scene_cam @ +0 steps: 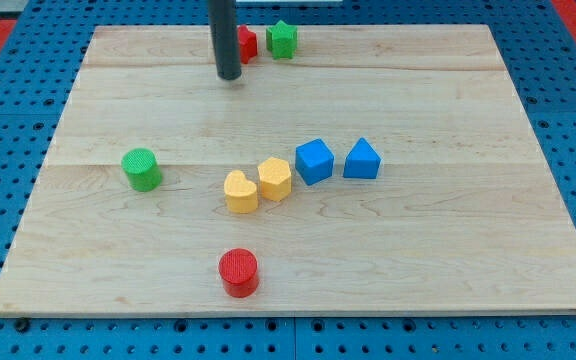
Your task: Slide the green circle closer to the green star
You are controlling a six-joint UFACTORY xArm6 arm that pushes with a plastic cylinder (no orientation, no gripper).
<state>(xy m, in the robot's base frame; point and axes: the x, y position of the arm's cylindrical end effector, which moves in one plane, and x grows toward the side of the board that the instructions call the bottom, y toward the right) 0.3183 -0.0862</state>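
No jaws here; my tip (229, 74) sits up by the green star (282, 39), well apart from the green circle (142, 169), so no push is lined up.

Open board between green circle (142, 168) and green star (282, 39)

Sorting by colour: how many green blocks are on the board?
2: the green circle at the view's left, the green star at the top beside a red block partly hidden by my rod.
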